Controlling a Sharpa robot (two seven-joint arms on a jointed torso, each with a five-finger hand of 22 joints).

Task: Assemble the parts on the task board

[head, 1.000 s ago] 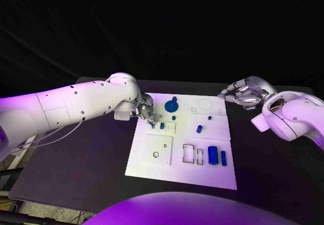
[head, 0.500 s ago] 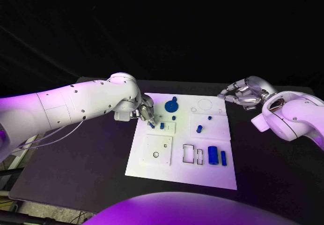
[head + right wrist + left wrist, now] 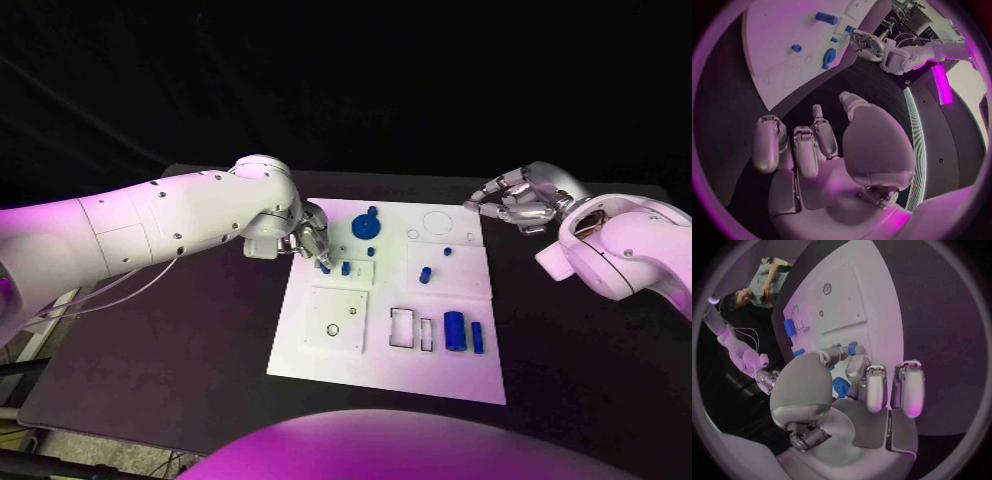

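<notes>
Blue plastic parts (image 3: pixel 456 331) lie on the white task board (image 3: pixel 440 379), probably light, stiff and smooth; take each by its long sides; the left hand (image 3: pixel 310 243) seems to pinch a small blue peg (image 3: pixel 326 267); the right hand (image 3: pixel 516 203) hangs half-curled, holding nothing.

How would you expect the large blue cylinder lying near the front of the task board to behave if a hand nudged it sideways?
The blue cylinder lies on its rounded side on the flat task board, so it would probably roll. It looks like rigid plastic, likely stiff and fairly light. The narrow blue bar beside it might stop it.
</notes>
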